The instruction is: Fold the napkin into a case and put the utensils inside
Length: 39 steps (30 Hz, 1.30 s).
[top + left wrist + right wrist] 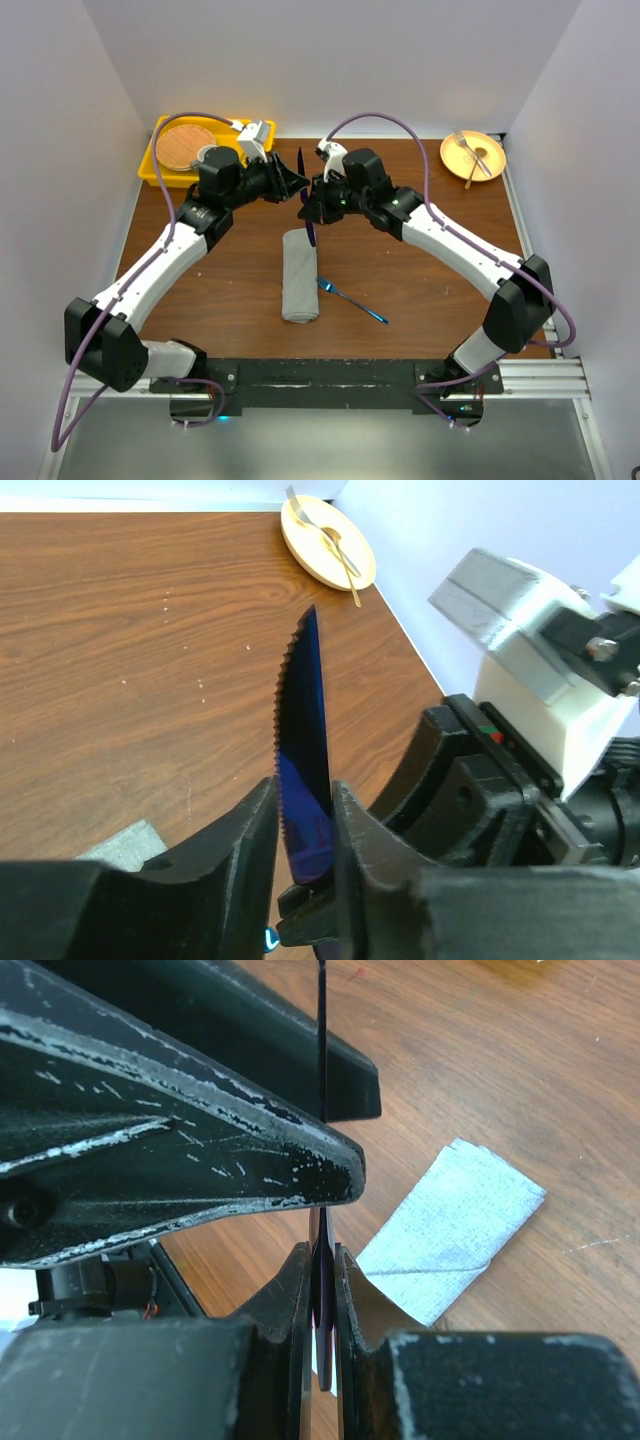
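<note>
The blue knife (pixel 303 165) hangs in the air above the table's middle, held between both grippers. My right gripper (pixel 313 203) is shut on its handle (pixel 322 1290), jaws pinching it flat. From the left, my left gripper (pixel 297 182) has its jaws pressed against the two edges of the serrated blade (pixel 303 710), just above the right gripper's fingers (pixel 300 905). The napkin (pixel 299 277) lies folded into a narrow oblong case (pixel 455 1230) below the knife. The blue-handled fork (pixel 352 300) lies on the wood just right of the case.
A yellow bin (pixel 160 170) holding a round wooden plate (pixel 185 145) stands at the back left, behind my left arm. A yellow plate (pixel 486 143) with other cutlery on it sits at the back right corner (pixel 300 535). White walls close in the table.
</note>
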Motion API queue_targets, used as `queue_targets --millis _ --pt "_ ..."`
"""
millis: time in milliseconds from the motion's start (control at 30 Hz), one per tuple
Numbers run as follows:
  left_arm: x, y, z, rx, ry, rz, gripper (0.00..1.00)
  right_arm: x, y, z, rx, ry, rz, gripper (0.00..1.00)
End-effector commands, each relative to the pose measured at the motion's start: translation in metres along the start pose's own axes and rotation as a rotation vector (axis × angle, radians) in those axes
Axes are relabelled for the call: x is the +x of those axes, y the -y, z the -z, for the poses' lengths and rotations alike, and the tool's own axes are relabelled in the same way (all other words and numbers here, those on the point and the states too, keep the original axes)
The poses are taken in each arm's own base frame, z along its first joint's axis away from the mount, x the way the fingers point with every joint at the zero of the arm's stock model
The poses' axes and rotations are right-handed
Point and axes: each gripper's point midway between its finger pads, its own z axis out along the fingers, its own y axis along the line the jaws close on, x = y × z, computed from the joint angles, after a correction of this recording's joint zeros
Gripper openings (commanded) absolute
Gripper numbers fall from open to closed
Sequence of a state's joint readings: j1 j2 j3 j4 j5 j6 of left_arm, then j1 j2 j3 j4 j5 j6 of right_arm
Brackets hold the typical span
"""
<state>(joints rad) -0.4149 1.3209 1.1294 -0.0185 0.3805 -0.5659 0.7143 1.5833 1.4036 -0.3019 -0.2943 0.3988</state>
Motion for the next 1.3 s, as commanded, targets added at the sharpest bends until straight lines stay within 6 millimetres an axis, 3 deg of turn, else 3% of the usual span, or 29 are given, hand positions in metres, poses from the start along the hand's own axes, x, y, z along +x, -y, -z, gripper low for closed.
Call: queue_targets --millis 0,33,100,133,167,267,300,400,467,533,567,633,733,867,1267 --pt "-0.021 0.008 -0.002 0.002 0.058 -0.019 0.15 -0.013 -0.007 0.002 -0.013 0.046 0.041 0.00" --pt "-0.020 0.007 -0.003 0.001 0.055 -0.018 0.00 -0.013 -0.007 0.002 -0.015 0.045 0.043 0.00" --pt "-0.006 -0.003 -0.002 -0.038 0.003 0.005 0.00 -0.012 -0.010 0.001 -0.026 0.040 0.042 0.00" --pt "-0.002 -0.007 -0.002 -0.050 -0.008 0.010 0.00 -0.010 -0.011 0.001 -0.036 0.027 0.037 0.07" --pt "0.003 -0.010 -0.002 -0.063 -0.022 0.014 0.00 -0.013 -0.013 0.001 -0.045 0.029 0.033 0.23" --pt "0.018 -0.027 0.001 -0.115 -0.065 0.037 0.00 -0.024 -0.011 0.007 -0.056 0.031 0.023 0.46" --pt "0.023 -0.032 0.002 -0.128 -0.080 0.043 0.00 -0.022 -0.013 0.009 -0.085 0.011 0.018 0.59" --pt "0.033 -0.052 0.000 -0.191 -0.126 0.036 0.00 -0.027 0.008 0.012 -0.084 -0.011 -0.017 0.65" --pt "0.036 -0.064 -0.004 -0.224 -0.159 0.043 0.00 -0.025 0.029 0.014 -0.076 -0.028 -0.044 0.65" --pt "0.034 -0.075 -0.008 -0.295 -0.163 0.056 0.00 -0.018 0.054 0.009 -0.050 -0.049 -0.083 0.58" --pt "0.050 -0.089 -0.012 -0.342 -0.227 0.085 0.00 -0.016 0.060 0.006 -0.041 -0.055 -0.089 0.56" --pt "0.052 -0.095 -0.016 -0.373 -0.252 0.096 0.00 -0.006 0.075 -0.006 -0.022 -0.086 -0.107 0.45" --pt "0.061 -0.110 -0.022 -0.428 -0.286 0.109 0.00 0.004 0.085 -0.024 -0.027 -0.110 -0.114 0.38" --pt "0.074 -0.133 -0.026 -0.518 -0.336 0.113 0.00 0.011 0.096 -0.045 -0.038 -0.121 -0.143 0.37" --pt "0.090 -0.152 -0.045 -0.531 -0.352 0.116 0.00 0.052 0.127 -0.088 -0.021 -0.202 -0.208 0.39"
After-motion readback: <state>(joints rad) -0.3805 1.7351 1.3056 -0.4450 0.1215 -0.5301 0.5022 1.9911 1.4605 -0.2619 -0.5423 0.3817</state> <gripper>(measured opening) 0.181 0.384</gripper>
